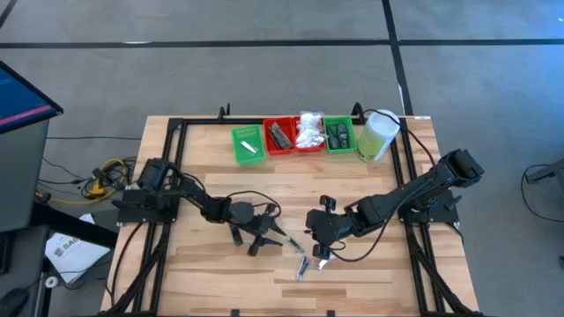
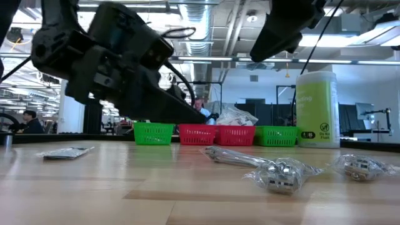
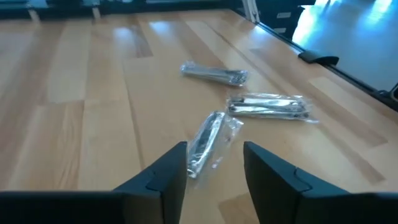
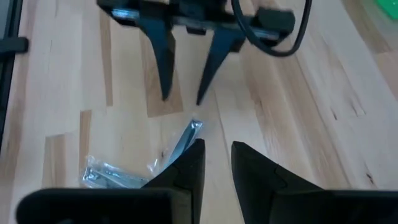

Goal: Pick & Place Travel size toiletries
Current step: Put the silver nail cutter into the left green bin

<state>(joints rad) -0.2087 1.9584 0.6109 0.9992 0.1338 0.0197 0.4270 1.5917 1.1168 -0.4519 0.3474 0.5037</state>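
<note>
High view
- Tabletop (image 1: 211, 269): pale wood planks in a black frame; it carries every item listed.
- Trays (image 1: 293, 136): a row of green and red trays along the far edge, presumably the sorting bins; a pale green cylinder (image 1: 377, 135) stands at the row's right end, near the far right corner.
- Left gripper (image 1: 267, 236): low over the middle of the tabletop, fingers parted and holding nothing, pointed toward the loose packets.
- Right gripper (image 1: 319, 256): just right of the centre toward the near edge, directly over the packets, perhaps already gripping one.
- Wrapped silver toiletries (image 1: 302, 266): a small cluster lying flat between the two grippers, toward the near edge.

Low view
- Packets (image 2: 282, 173): crinkled clear wrap over shiny silver pieces, resting on the tabletop well short of the trays; a flatter packet (image 2: 65, 152) lies apart from them.

Left wrist view
- Three packets: slim silver pieces in clear film; the nearest (image 3: 207, 140) lies just ahead of the spread fingers (image 3: 171, 171), untouched.

Right wrist view
- Right fingers (image 4: 189, 163): a narrow gap with nothing seen in it; whether they pinch the wrap below cannot be told. A packet (image 4: 115, 176) lies beside them.
</note>
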